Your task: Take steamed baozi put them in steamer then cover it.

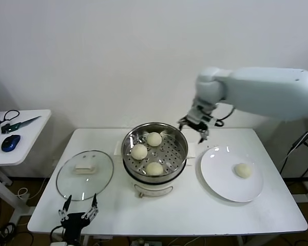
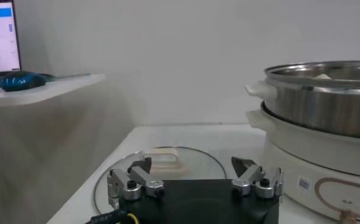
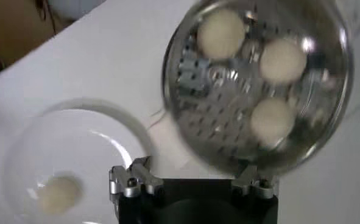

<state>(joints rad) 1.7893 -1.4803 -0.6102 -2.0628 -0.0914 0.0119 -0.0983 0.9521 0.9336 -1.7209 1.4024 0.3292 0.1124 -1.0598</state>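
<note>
Three cream-white baozi (image 1: pixel 154 139) (image 1: pixel 139 151) (image 1: pixel 154 168) lie on the perforated tray of the shiny steamer (image 1: pixel 180 154) at the table's middle. A fourth baozi (image 1: pixel 242 170) lies on the white plate (image 1: pixel 215 177) to the right. My right gripper (image 1: pixel 194 131) is open and empty, held in the air behind the steamer's right rim. In the right wrist view the steamer (image 3: pixel 186 109) holds three baozi (image 3: pixel 280 59) and the plate's baozi (image 3: pixel 56 193) shows too. My left gripper (image 1: pixel 80 211) is open and empty at the table's front left edge.
The clear glass lid (image 1: pixel 66 180) with a white handle lies flat on the table left of the steamer, just behind my left gripper; it also shows in the left wrist view (image 2: pixel 186 155). A side table (image 1: pixel 25 130) with a mouse stands at far left.
</note>
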